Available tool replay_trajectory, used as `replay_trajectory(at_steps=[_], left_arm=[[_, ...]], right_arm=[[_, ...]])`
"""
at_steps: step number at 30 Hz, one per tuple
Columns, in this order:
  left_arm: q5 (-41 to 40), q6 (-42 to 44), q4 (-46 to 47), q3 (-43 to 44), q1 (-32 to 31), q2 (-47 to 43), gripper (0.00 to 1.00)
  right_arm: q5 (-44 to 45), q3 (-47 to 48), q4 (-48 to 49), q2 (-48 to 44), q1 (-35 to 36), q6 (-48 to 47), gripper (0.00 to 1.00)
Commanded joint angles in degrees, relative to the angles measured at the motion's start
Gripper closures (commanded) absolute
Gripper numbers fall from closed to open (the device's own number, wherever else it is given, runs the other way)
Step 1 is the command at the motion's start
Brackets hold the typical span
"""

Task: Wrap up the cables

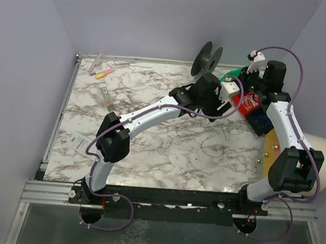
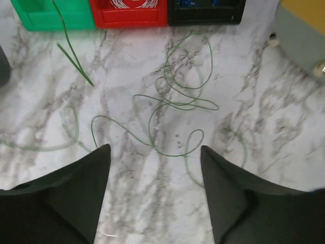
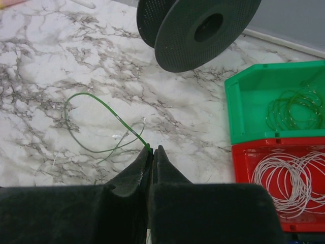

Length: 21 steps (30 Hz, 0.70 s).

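A loose green cable (image 2: 175, 104) lies in tangled loops on the marble table (image 2: 284, 127); it shows as a faint strand (image 1: 213, 138) in the top view. My left gripper (image 2: 155, 152) hovers open just short of those loops, nothing between its black fingers (image 2: 86, 188). My right gripper (image 3: 153, 151) is shut on one end of a green cable (image 3: 104, 107), which arcs up and left from the fingertips. A coiled green cable (image 3: 297, 109) lies in the green bin (image 3: 238, 109). White coiled cables (image 3: 284, 178) lie in the red bin (image 3: 241, 162).
A black spool (image 3: 198, 30) stands at the table's back, left of the bins. A black bin (image 2: 205, 15) sits next to the red one. A large pale roll (image 1: 323, 163) stands at the right edge. Markers (image 1: 102, 72) and a tag (image 1: 78, 142) lie at the left.
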Motion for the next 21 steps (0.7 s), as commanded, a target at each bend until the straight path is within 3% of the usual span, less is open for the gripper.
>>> replay_trajectory(at_steps=[1,3,6,21], left_arm=[[1.0,0.7,-2.7,3.0,-0.2,-5.7,0.14],[-1.5,0.9,-3.7,4.8,-0.2,-6.3,0.06],[-6.8,0.8,-4.1,7.1,-0.1,-6.6,0.01],[-6.8,-1.0,-2.8,7.8,1.5,-3.3,0.06]], right_arm=[[3.1,5.9,-6.9,-1.0,-0.3,0.3,1.00],[1.8,8.1,-10.5,-0.3,-0.4,1.4,1.00],[-1.8,9.9,-15.0,0.5,-0.8,3.9,1.00],[-12.5,11.2,-22.6,-0.8,-1.0,5.9,0.99]])
